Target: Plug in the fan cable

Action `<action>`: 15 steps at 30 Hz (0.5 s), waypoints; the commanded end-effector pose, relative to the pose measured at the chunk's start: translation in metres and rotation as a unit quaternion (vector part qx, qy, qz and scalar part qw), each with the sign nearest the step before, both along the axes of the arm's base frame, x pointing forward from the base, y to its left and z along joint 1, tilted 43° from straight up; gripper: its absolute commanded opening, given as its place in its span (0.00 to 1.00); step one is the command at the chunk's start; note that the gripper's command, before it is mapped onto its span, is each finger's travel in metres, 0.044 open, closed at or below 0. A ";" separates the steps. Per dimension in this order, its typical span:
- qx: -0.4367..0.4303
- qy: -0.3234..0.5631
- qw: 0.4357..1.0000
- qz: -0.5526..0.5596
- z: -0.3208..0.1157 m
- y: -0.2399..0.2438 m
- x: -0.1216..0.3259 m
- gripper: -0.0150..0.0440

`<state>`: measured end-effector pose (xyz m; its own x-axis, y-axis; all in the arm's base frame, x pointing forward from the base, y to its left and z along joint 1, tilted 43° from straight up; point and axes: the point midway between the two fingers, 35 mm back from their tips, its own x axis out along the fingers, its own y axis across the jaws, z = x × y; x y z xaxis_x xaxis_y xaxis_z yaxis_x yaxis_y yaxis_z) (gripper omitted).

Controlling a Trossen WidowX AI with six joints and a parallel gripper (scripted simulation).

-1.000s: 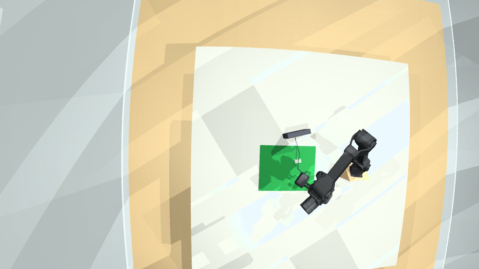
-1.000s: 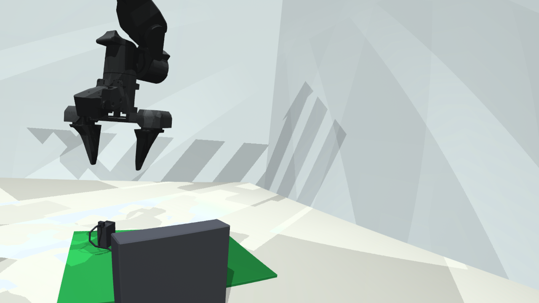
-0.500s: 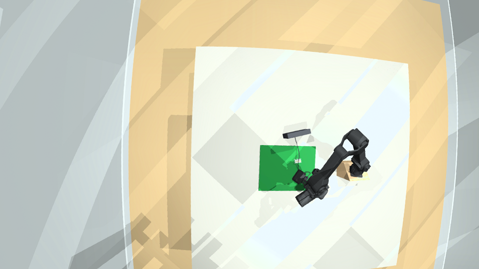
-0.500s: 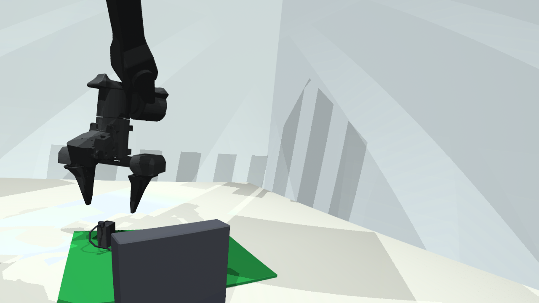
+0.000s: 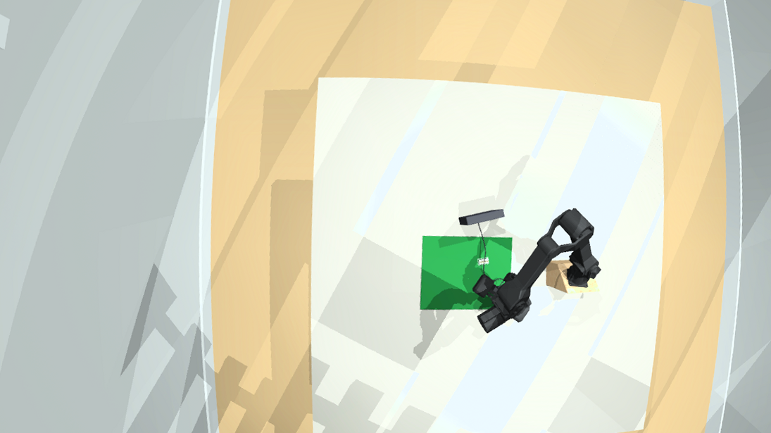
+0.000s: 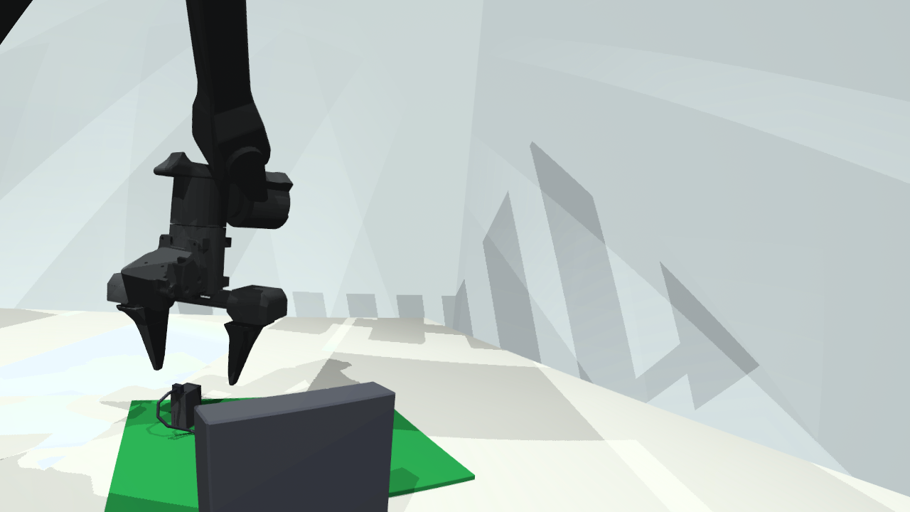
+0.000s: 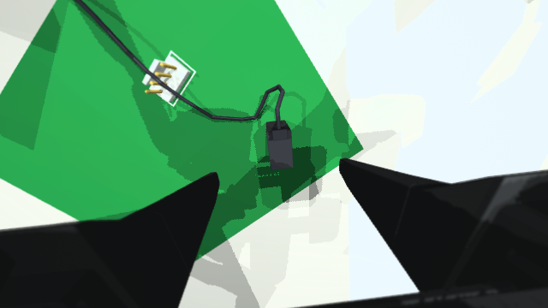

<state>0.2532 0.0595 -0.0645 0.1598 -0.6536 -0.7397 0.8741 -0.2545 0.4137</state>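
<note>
The black plug [image 6: 184, 406] [image 7: 280, 150] stands upright on the green board [image 5: 446, 271] [image 6: 146, 471] [image 7: 231, 56], near one corner. The white four-pin header [image 5: 483, 261] [image 7: 170, 79] sits on the board away from the plug, its gold pins bare. The black cable [image 7: 231, 118] runs from the plug's top, across above the header, toward the fan [image 5: 481, 217] [image 6: 296, 458]. My gripper [image 6: 195, 377] [image 7: 279, 170] is open and empty, pointing down, with its fingertips above the plug. In the wrist view the plug shows between and just beyond the tips. The header is hidden behind the fan in the exterior view.
The dark slab-like fan stands upright beyond the board's far edge, with the cable leaving it toward the header. The arm's wooden base block [image 5: 556, 275] is right of the board. The white table top [image 5: 382, 151] lies around the board.
</note>
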 end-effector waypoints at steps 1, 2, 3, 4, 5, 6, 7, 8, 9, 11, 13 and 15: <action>-0.005 0.005 1.000 0.001 -0.007 -0.008 -0.002 1.00; -0.005 0.005 1.000 0.001 -0.008 -0.009 -0.002 1.00; -0.005 0.005 1.000 0.001 -0.009 -0.010 -0.001 1.00; -0.005 0.005 1.000 0.001 -0.010 -0.011 -0.001 1.00; -0.005 0.005 1.000 0.001 -0.012 -0.013 -0.001 1.00; -0.006 0.005 1.000 0.001 -0.013 -0.014 -0.001 1.00; -0.006 0.005 1.000 0.001 -0.014 -0.015 0.000 1.00; -0.006 0.005 1.000 0.001 -0.015 -0.016 0.000 1.00; -0.006 0.005 1.000 0.001 -0.016 -0.017 0.000 1.00; -0.006 0.005 1.000 0.001 -0.018 -0.019 0.000 1.00; -0.006 0.005 1.000 0.001 -0.021 -0.022 0.001 1.00; -0.006 0.005 1.000 0.000 -0.023 -0.024 0.001 1.00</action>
<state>0.2568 0.0428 -0.0823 0.1599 -0.6553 -0.7383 0.8740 -0.2536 0.4144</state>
